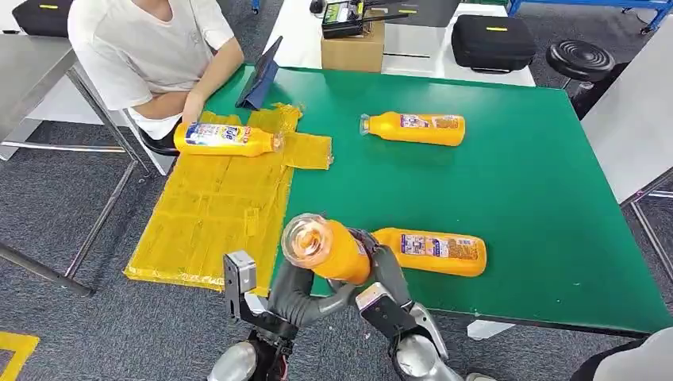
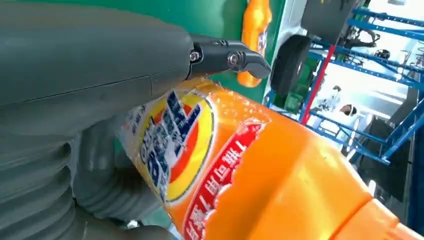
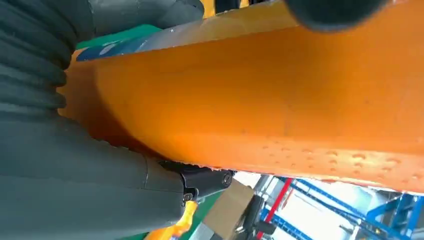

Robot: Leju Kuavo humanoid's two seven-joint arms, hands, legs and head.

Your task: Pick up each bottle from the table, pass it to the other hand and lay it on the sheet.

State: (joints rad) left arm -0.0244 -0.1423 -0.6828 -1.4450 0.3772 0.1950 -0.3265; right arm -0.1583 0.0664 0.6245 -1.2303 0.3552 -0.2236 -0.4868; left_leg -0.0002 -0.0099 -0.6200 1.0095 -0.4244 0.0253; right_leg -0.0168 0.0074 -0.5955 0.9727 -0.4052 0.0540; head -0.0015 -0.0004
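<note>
free: bare green worktop (image 1: 540, 198) centre-right of frame, lower yellow sheet (image 1: 210, 222) at left | blocked: bottle (image 1: 228, 139) and person's hand (image 1: 193, 109) upper left on sheet, bottle (image 1: 414, 128) upper centre, bottle (image 1: 432, 252) lower centre

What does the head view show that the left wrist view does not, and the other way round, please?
Head view alone: the yellow sheet with a bottle lying on it under a person's hand, a bottle on the green table beside the robot's hands, and the right hand. Left wrist view alone: the held bottle's label up close. Both: the held bottle, the left hand open beside it, and the far bottle on the table.
</note>
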